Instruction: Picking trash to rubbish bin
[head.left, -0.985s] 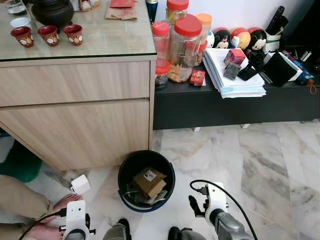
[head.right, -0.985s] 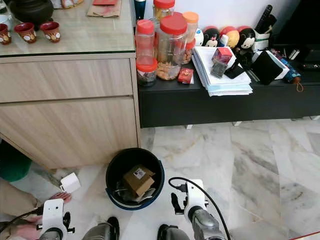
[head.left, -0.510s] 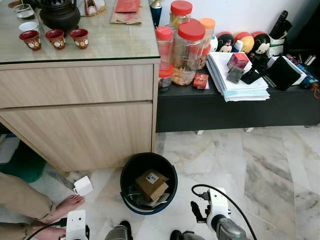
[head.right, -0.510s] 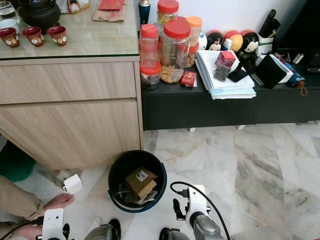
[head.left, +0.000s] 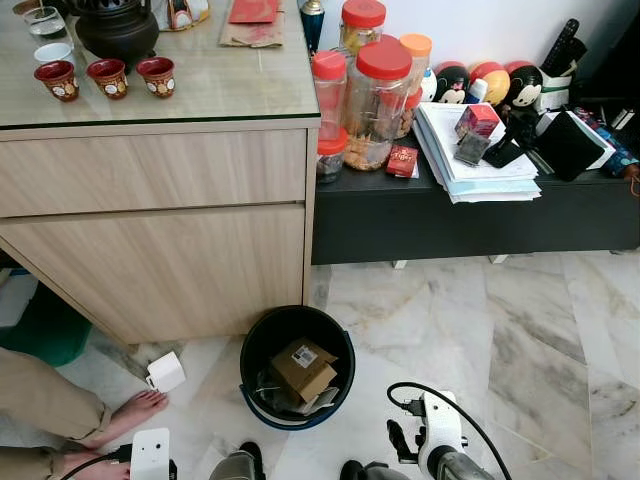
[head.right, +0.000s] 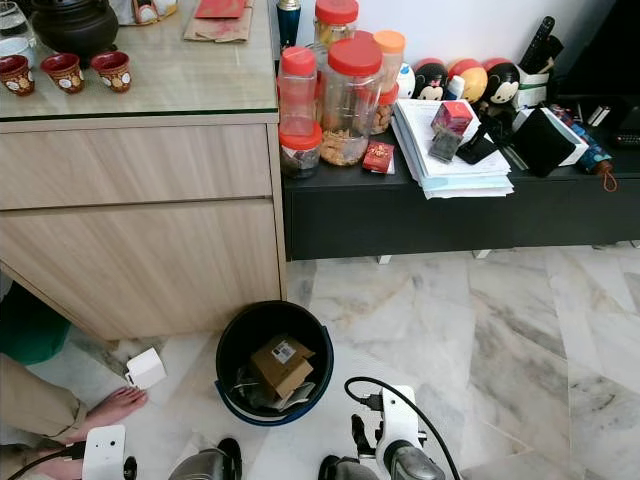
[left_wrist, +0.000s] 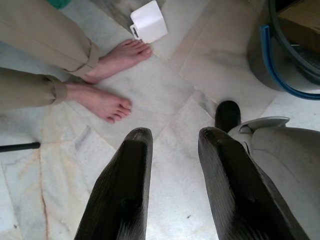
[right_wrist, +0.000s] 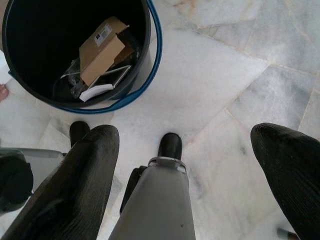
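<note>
Bin on floor already holds a cardboard box. White box lies beside it, unpicked. My left pincer slightly parted, right pincer wide apart, both empty.

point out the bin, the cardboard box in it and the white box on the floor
bin (head.left: 262, 330), left eye view, bare inner wall near the rim
cardboard box (head.left: 301, 368), left eye view, middle of its top face
white box (head.left: 166, 372), left eye view, middle of its top
</note>
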